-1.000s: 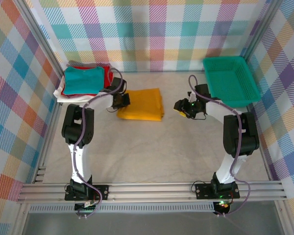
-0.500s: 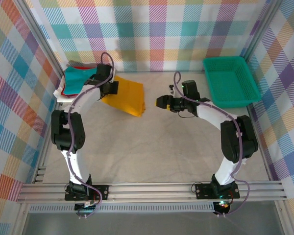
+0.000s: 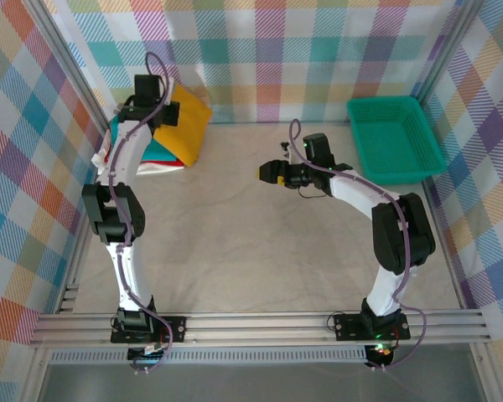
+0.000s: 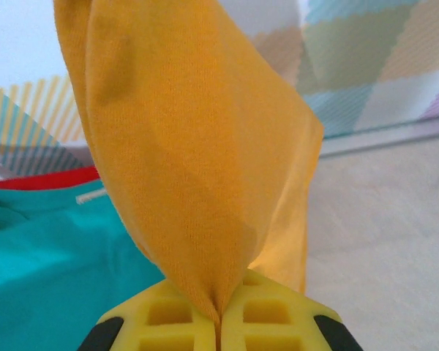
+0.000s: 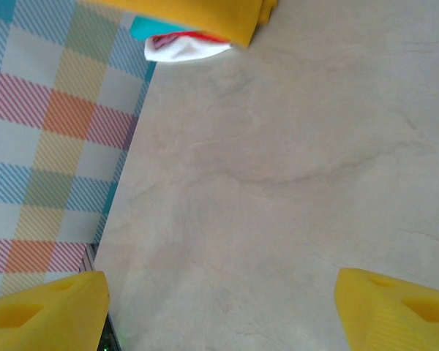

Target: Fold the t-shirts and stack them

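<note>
Left gripper (image 4: pixel 219 325) clenched on folded mustard-yellow cotton tee (image 4: pixel 197 161), over teal folded tee (image 4: pixel 51 270). Right gripper (image 5: pixel 219 307) spread wide, empty.

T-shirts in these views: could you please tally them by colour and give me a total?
Mustard-yellow t-shirt: 1
Teal t-shirt: 1
Red t-shirt: 1
White t-shirt: 1
Total: 4 visible; any others lying underneath are hidden.
</note>
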You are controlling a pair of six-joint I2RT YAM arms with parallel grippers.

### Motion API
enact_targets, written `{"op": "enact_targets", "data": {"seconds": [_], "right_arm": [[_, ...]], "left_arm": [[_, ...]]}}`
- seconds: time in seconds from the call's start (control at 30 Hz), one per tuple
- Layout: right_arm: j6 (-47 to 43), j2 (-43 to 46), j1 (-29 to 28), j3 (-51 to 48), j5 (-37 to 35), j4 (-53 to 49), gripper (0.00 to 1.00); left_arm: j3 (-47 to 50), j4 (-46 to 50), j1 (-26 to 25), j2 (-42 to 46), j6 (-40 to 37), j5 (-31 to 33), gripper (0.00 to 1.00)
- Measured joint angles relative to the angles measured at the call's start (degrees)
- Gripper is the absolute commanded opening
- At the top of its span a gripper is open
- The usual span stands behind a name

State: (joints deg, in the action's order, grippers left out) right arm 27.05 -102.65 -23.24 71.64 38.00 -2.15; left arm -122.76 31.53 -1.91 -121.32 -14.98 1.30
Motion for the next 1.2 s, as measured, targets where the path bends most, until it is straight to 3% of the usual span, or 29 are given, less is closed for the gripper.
{"op": "enact_targets", "data": {"seconds": [0.27, 0.6, 0.63, 0.7, 0.73, 0.9, 1.07, 1.2], "right_arm": [[-0.5, 0.0, -1.1, 0.8, -1.0, -2.0, 0.83], [-1.1, -0.1, -3.0, 3.6, -3.1, -5.1, 0.85], [-1.2, -0.1, -3.4, 4.3, -3.2, -5.3, 0.85], [-1.3, -0.2, -3.9, 5.4, -3.3, -5.3, 0.86], [-1.4, -0.3, -4.2, 6.0, -3.3, -5.5, 0.86], [-1.6, -0.4, -4.7, 7.3, -3.5, -5.9, 0.86], [-2.4, -0.4, -4.7, 7.3, -4.9, -7.0, 0.87], [-3.4, 0.3, -4.7, 7.0, -8.7, -7.1, 0.92]], "left_arm": [[-17.1, 7.3, 7.3, -8.4, 0.4, -4.1, 0.0], [-18.4, 11.0, 15.7, -10.3, 0.3, -8.3, 0.0], [-18.6, 10.9, 16.1, -10.8, 0.3, -8.3, 0.06], [-18.8, 10.7, 16.5, -12.2, -0.1, -8.2, 0.33], [-18.9, 10.4, 16.7, -12.9, -0.4, -8.0, 0.41], [-18.9, 9.2, 16.7, -17.0, -0.2, -4.0, 0.59], [-18.9, 9.3, 16.7, -16.7, 2.1, 0.8, 0.92], [-13.0, 8.0, 16.5, -8.6, 5.6, -0.3, 0.97]]}}
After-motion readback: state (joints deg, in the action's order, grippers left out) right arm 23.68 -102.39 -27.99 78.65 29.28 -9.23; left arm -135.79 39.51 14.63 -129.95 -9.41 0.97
